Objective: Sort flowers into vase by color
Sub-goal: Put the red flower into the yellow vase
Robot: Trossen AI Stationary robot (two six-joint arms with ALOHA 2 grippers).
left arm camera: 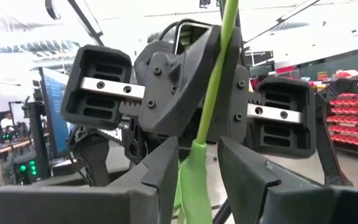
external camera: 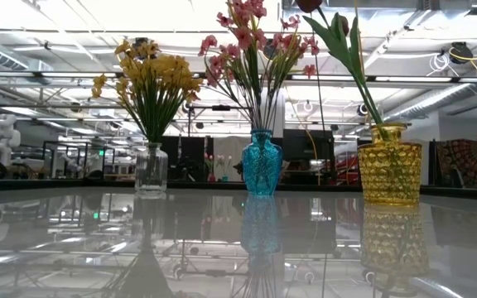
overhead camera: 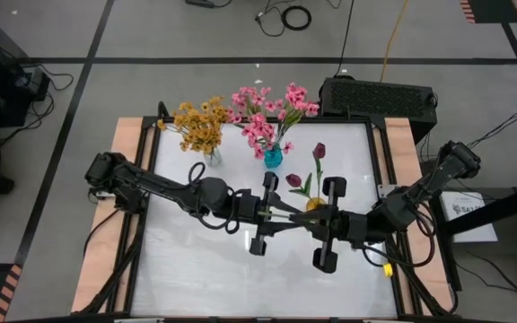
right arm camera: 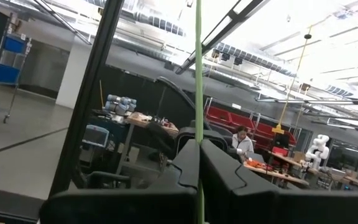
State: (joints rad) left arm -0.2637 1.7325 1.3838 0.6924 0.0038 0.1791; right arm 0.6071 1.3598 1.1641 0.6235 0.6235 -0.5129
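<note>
overhead, both grippers meet mid-table; only wrist views show right gripper (right arm camera: 199,163) pinching green stem (right arm camera: 199,74), left gripper (left arm camera: 197,168) spread around it.

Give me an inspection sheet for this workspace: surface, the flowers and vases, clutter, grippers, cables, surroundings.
Surface: glossy white table, wooden side strips.
Job's things: yellow flowers in clear vase; pink flowers in blue vase; magenta tulips in yellow vase; one green stem between the grippers.
Clutter: nothing seen.
Grippers: right gripper shut on the stem; left gripper straddles it, gap visible at the fingers.
Cables: loose on floor and beside the table.
Surroundings: black box behind table; person at a bench.
</note>
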